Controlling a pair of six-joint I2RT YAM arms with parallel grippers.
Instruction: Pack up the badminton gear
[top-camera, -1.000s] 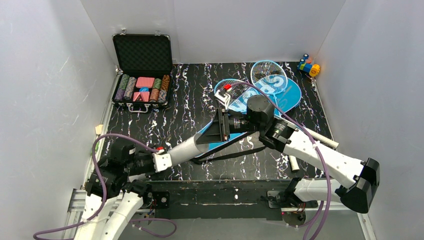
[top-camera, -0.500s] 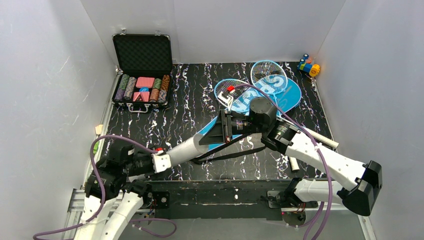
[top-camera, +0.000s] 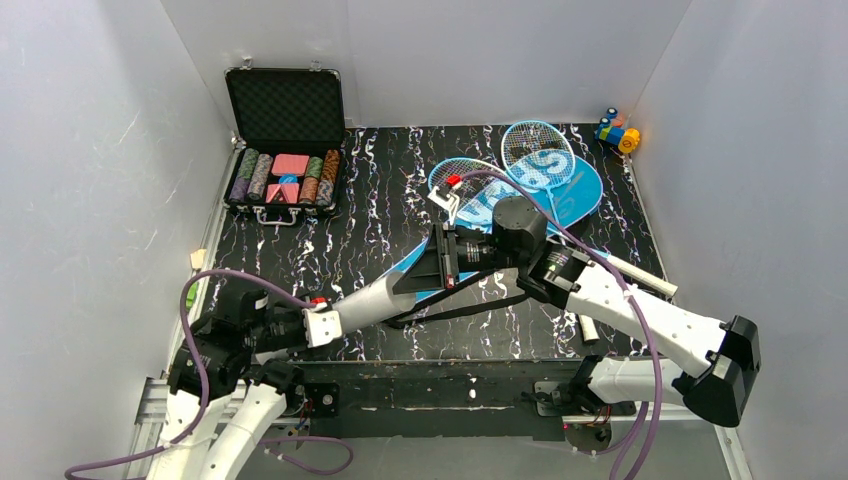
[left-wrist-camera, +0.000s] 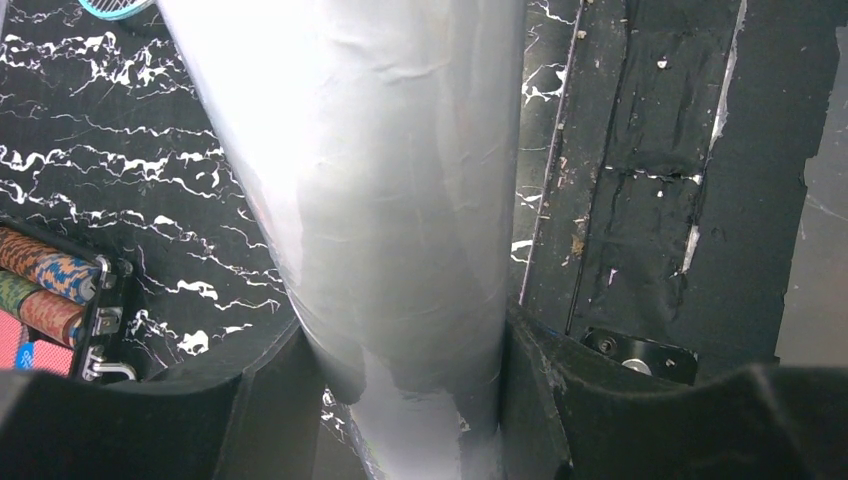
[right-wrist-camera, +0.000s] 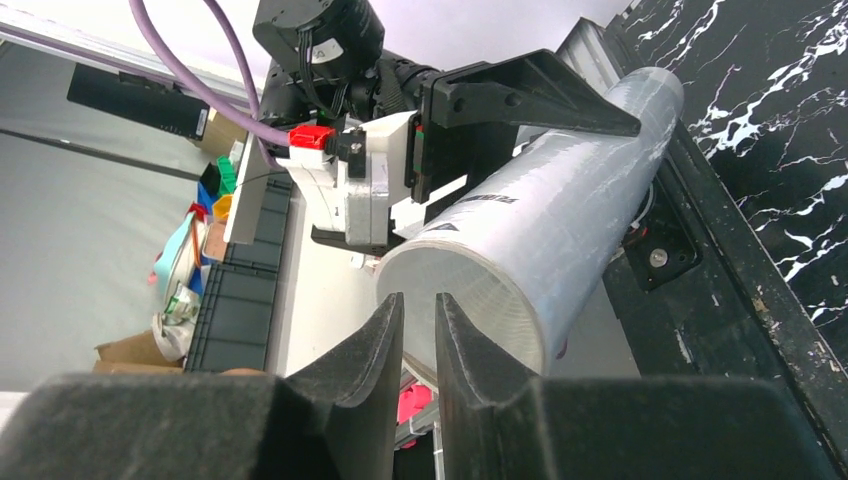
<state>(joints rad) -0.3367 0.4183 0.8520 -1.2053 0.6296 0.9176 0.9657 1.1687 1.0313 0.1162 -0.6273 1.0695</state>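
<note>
Bench (top-camera: 330, 225): blue bag (top-camera: 585, 195) lies flat at back right. Two rackets (top-camera: 535, 148) have their heads overlapping it, likely staged for sliding in. Long white tube (right-wrist-camera: 560, 200) is held off the bench. Left pincer (left-wrist-camera: 405, 390) is clenched round its near end, presumably to steady it and present the far end to the other arm. Right pincer (right-wrist-camera: 418, 305) sits at that far end, fingers almost together with a thin gap, probably working the rim or cap. Cannot tell if it nips anything.

Hidden: the tube's far end is partly behind the right fingers in the top view. The bag's lower part is under the arms. No shuttlecocks made out, and the tube's contents are unreadable.
</note>
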